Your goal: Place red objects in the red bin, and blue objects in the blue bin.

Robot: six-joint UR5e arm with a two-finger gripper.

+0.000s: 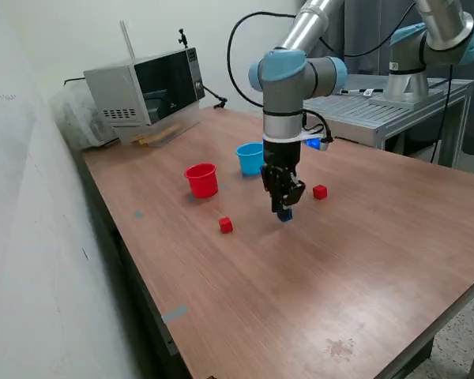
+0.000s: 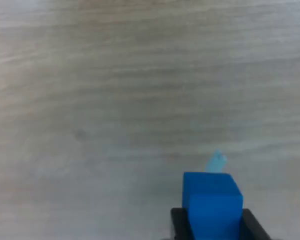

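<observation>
My gripper [image 1: 284, 212] is shut on a dark-blue cube [image 1: 285, 215], low over the table in the middle of the exterior view. The wrist view shows that blue cube [image 2: 211, 204] held between the two black fingers [image 2: 179, 225], with bare wood behind it. One red cube [image 1: 226, 226] lies on the table toward the exterior view's left of the gripper. Another red cube [image 1: 320, 192] lies toward that view's right of the gripper. The red bin [image 1: 202, 179] and the blue bin [image 1: 250, 158] stand upright behind the gripper.
A microwave [image 1: 146, 88] sits at the far back left corner of the wooden table [image 1: 363, 268]. A second robot arm [image 1: 426, 47] stands on a metal bench behind the table on the exterior view's right. A wall runs along the left.
</observation>
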